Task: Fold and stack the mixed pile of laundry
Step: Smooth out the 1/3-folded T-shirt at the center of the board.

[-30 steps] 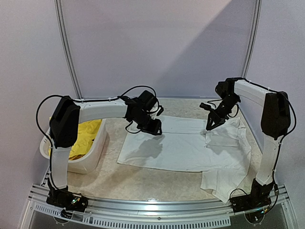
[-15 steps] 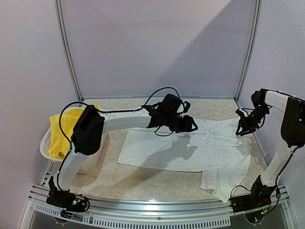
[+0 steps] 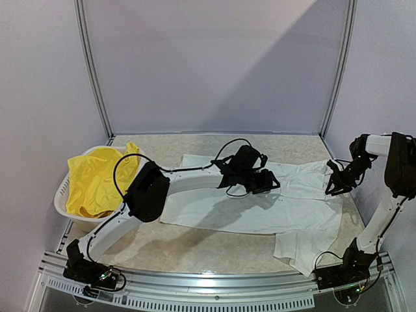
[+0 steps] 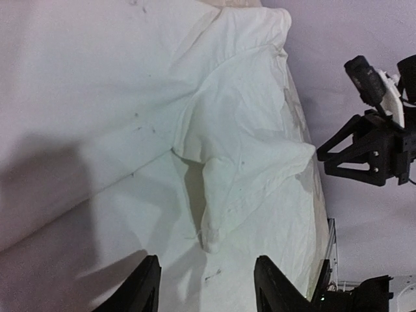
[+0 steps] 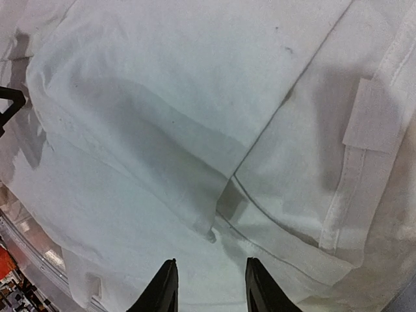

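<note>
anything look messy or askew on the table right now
The white T-shirt isn't lying flat: a folded-in sleeve is rumpled into a raised ridge on its right side, and its near-right corner sits crumpled by the table edge. The bright yellow shorts spill over the white slotted basket rim.

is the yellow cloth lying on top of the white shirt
No, the yellow shorts sit piled in the white basket, well to the left of the white shirt.

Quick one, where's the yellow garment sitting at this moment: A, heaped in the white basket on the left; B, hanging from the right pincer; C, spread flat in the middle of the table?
A: the yellow garment lies bunched inside the white basket at the left of the top view.
</note>
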{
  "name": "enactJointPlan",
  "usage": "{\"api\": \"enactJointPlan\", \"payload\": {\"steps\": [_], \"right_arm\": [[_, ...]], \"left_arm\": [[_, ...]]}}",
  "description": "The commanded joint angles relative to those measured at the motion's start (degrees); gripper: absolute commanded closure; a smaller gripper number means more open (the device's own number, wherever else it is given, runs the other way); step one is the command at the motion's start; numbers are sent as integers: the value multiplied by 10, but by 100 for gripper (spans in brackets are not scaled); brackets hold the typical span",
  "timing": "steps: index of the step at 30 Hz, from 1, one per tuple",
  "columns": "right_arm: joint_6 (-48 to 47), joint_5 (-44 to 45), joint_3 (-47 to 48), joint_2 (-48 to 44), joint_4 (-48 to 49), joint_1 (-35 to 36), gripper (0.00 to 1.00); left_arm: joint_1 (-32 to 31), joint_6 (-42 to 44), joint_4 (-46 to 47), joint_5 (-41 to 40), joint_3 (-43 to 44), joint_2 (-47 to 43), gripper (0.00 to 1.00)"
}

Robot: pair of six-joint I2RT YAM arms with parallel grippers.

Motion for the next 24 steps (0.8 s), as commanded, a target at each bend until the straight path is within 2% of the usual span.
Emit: {"api": "enactJointPlan", "payload": {"steps": [1,5,11,20,24], "right_arm": [[-16,-25,-4,32,37,0,64],[-14,-38,5,58,37,0,64],[-18,-56,9,70,37,0,66],[-24,-87,9,90,30,-1,76],[-27,-94,10,92,26,0,84]], "left_arm": [[-14,-24,10,19,59,49,50],[-15,-43,11,22,101,87,51],[-16,-54,30,30,103,99,55],[-20,-71,45,46,119,118,63],[-20,-81,53,50,133,130,66]]}}
